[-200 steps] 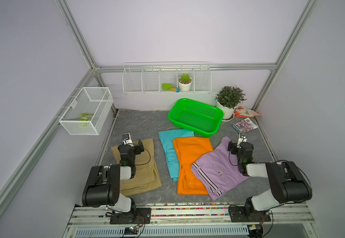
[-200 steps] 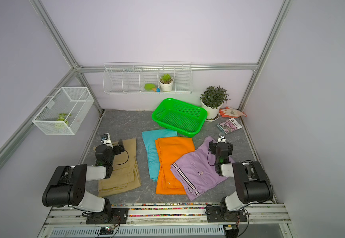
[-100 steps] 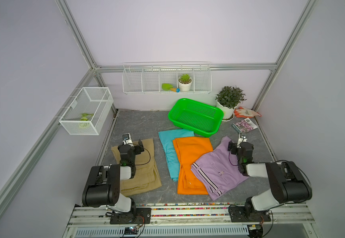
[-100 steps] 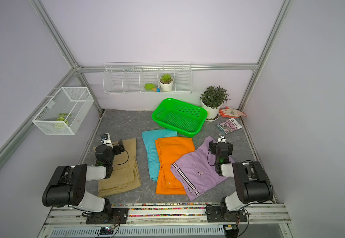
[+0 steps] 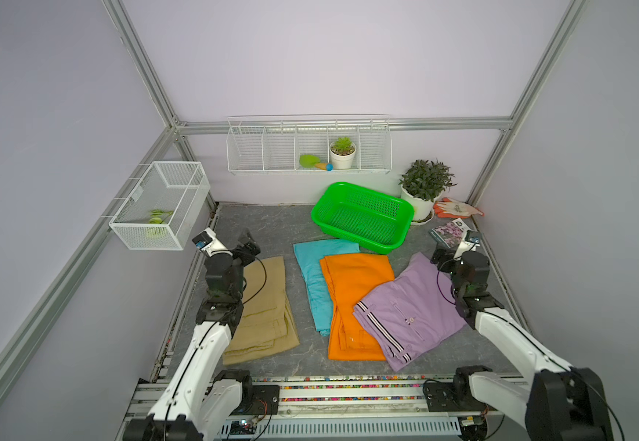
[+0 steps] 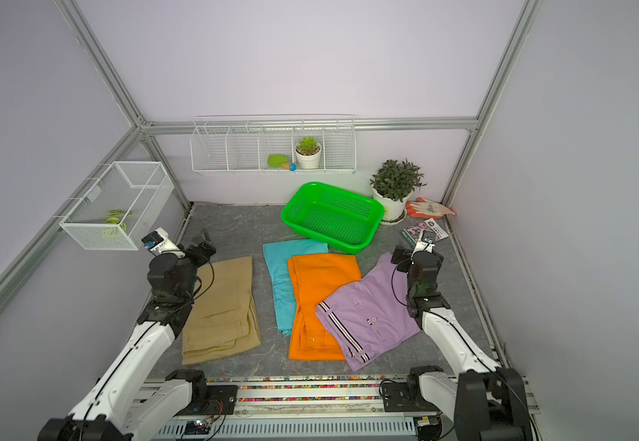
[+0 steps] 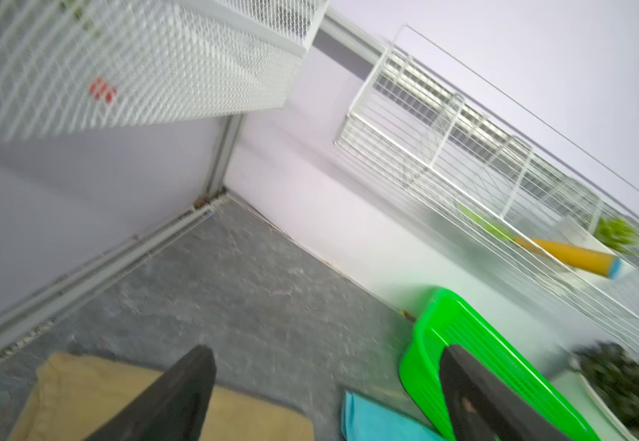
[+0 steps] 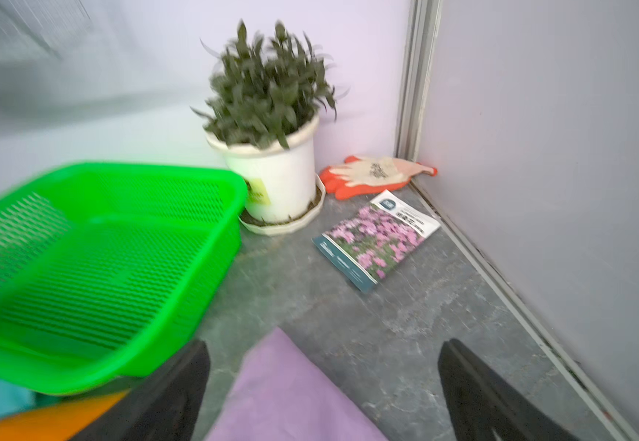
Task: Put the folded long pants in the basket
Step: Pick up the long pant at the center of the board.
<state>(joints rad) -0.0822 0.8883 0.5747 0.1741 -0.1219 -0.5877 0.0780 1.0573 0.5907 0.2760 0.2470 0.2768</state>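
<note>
**Hovering wide over the pants, both pincers**

The left pincer [image 7: 327, 351] has its fingers [image 7: 180, 389] spread wide. The far end of the tan pants [image 5: 260, 305] lies under them. Ahead of this pincer and off to its right, the basket [image 5: 363, 217] sits on the grey floor [image 5: 272, 225]. The teal pants [image 5: 316, 275] lie flat to its right, and their far end reaches the basket's near wall.

The right pincer [image 8: 325, 343] is just as wide and hangs over the far corner of the lilac pants [image 5: 405, 313]. The basket is near, ahead of it and to its left. The orange pants [image 5: 352, 298] are also to its left, overlapping the teal pair's edge and partly covered by the lilac pair. Straight ahead of this pincer a potted plant [image 8: 272, 114] stands just beside the basket. A seed packet [image 8: 377, 240] lies ahead and slightly to its right. Gloves [image 8: 371, 175] lie beyond the packet, in the corner.

All four pairs lie folded on the floor, outside the basket.
</note>
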